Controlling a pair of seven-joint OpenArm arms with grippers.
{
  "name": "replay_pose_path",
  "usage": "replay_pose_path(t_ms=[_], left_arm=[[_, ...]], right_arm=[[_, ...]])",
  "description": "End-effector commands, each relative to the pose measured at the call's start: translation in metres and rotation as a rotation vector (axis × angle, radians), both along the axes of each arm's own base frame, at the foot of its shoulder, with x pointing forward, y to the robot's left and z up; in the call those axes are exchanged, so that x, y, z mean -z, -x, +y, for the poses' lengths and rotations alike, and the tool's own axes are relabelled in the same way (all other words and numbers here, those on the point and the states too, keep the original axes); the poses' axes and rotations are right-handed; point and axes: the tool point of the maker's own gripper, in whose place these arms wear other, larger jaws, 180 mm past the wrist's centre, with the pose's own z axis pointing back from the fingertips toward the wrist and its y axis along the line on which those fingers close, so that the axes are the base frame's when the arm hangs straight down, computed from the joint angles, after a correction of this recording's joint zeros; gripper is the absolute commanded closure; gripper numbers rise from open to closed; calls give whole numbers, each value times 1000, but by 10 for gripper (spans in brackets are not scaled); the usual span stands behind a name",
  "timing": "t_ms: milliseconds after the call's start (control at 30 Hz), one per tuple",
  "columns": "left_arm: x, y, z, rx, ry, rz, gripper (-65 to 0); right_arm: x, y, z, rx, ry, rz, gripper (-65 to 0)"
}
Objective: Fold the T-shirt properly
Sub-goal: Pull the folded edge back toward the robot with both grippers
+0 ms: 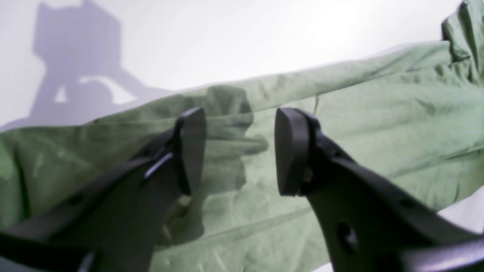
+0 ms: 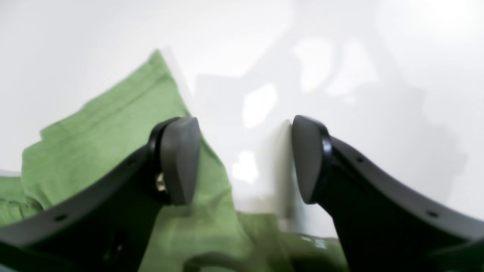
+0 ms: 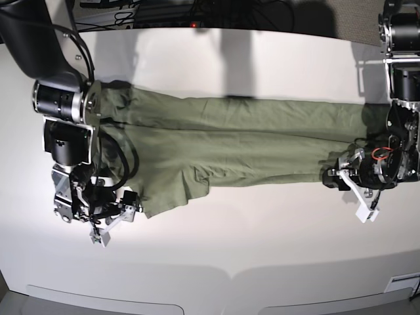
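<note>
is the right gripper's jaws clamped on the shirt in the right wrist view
No, the right gripper has its jaws standing apart with bare white table between them, and the T-shirt lies beneath and to one side, not pinched.

You see the left gripper [image 1: 238, 151] spread open above the wrinkled green T-shirt [image 1: 378, 124] on the white table [image 1: 227, 37]

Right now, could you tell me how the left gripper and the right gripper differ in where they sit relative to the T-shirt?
The left gripper looks down on the T-shirt with cloth beneath both jaws, while the right gripper straddles a shirt edge, mostly white table between its jaws. In the base view the left sits at the shirt's right end, the right at its left end. Both stand open, holding nothing.
</note>
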Motion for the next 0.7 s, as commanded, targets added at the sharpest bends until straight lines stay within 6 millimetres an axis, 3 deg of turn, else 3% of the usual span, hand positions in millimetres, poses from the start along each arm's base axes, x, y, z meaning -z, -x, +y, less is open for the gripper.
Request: replay_pose_path(t_ms=[0,233,367,500,600,667], left_arm=[[-21,-16,5,-5,5,-59,-292],[-21,-16,5,-5,4,-58,-292],[-20,-15,5,-4,4,-55,-292],[-20,-15,5,-4,4,-55,-292],[-20,-15,5,-4,4,-55,-292],[-20,-15,5,-4,3,-55,-292]], right_arm=[[-17,-16,5,-8,-8,-44,-386],[-4,-8,37,-49,-45,-18,-385],[6,1,36,-57,-27,7,-377],[20,15,36,-58,-28,42,-294],[29,29,40,-90,-37,83,-289],[31,37,45,-128,-53,116,-220]])
